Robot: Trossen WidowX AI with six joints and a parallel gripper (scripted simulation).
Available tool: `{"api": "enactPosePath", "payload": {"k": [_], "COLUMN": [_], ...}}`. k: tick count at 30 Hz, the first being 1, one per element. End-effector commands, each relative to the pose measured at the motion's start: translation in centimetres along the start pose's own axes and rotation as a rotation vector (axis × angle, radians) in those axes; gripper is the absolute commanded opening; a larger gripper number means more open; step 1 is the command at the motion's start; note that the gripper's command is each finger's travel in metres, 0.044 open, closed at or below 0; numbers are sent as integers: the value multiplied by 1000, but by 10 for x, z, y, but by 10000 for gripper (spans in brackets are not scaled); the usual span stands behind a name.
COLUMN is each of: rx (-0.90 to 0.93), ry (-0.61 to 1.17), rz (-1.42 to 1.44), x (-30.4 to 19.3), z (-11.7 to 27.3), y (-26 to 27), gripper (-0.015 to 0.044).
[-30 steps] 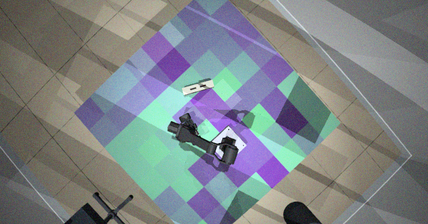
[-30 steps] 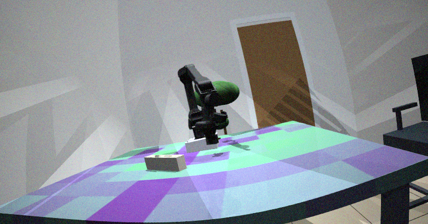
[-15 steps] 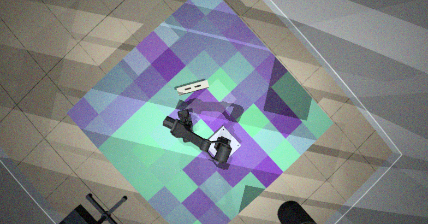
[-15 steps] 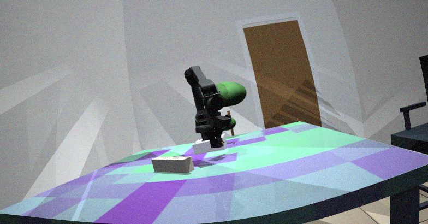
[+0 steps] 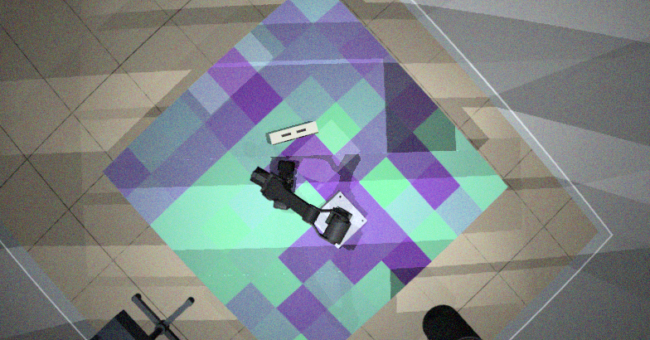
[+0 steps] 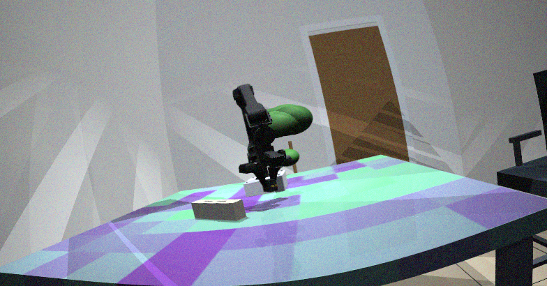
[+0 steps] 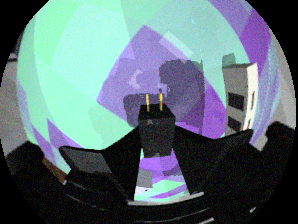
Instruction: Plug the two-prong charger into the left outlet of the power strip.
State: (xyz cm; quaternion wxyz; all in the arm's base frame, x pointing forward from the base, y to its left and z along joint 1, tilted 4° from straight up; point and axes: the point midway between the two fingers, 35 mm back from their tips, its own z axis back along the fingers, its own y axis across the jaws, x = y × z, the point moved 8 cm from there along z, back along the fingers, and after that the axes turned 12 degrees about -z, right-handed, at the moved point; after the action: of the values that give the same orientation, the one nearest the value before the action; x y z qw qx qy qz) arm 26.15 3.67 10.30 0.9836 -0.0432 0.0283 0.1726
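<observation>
While the claw grips the black charger, prongs pointing away from its fingers, the power strip lies apart on the counter, long axis running left to right beyond the claw in the top view.

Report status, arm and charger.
Gripper shut on charger. Prongs bare, not plugged in. Power strip off to one side. No obstruction seen.

Brown door in pale grey wall.
</observation>
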Motion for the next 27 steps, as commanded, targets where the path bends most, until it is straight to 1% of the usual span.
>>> {"api": "enactPosePath", "payload": {"k": [1, 27], "rx": [9, 41], "ry": [-3, 7], "rz": [-89, -637], "x": [2, 4], "z": [-2, -17], "y": [-6, -50], "gripper": [0, 0]}}
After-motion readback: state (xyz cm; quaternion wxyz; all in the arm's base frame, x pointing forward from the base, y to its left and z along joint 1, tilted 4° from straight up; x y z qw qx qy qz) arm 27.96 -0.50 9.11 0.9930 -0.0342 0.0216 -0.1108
